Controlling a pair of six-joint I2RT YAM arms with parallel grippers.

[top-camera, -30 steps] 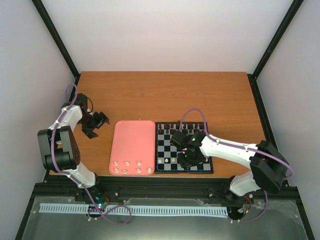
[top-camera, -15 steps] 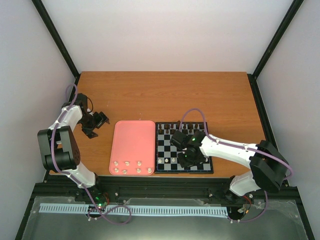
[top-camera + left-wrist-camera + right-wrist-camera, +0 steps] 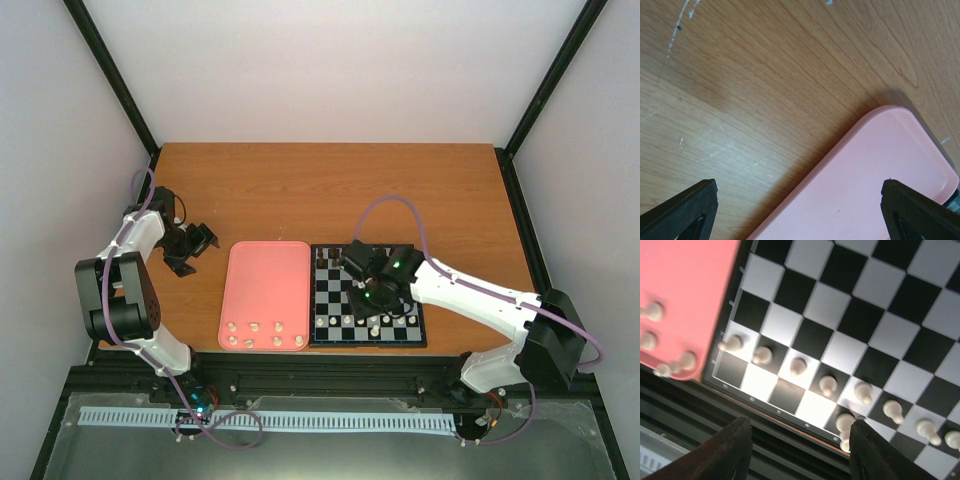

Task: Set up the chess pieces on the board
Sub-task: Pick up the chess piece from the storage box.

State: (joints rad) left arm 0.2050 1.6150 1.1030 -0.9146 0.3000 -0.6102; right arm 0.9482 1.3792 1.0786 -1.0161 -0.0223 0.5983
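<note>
The chess pieces [image 3: 797,365] are in two places. A row of the cream ones stands on the board [image 3: 855,305], one to a square along the second rank from its near edge. One taller cream piece [image 3: 844,422] stands by itself on the nearest rank, about midway along that edge. Several more cream pieces lie in two short lines at the near end of the pink tray [image 3: 265,280]. The board lies flat on the bench [image 3: 320,190], close to the near edge and just beside the tray on the tray's right. Dark pieces [image 3: 322,257] stand along the board's far side, too small to tell apart. The right pincer [image 3: 800,422] hangs over the near half of the board, pointing down at the near ranks. Its jaws stand partly apart with nothing between them. In the wrist view the lone taller piece is just beside the inner face of one of its fingers [image 3: 875,455], and whether they touch cannot be told. The left pincer [image 3: 797,185] is well apart from the board, low over bare wood just beyond the far left corner of the tray. Its jaws are spread wide and it holds nothing
</note>
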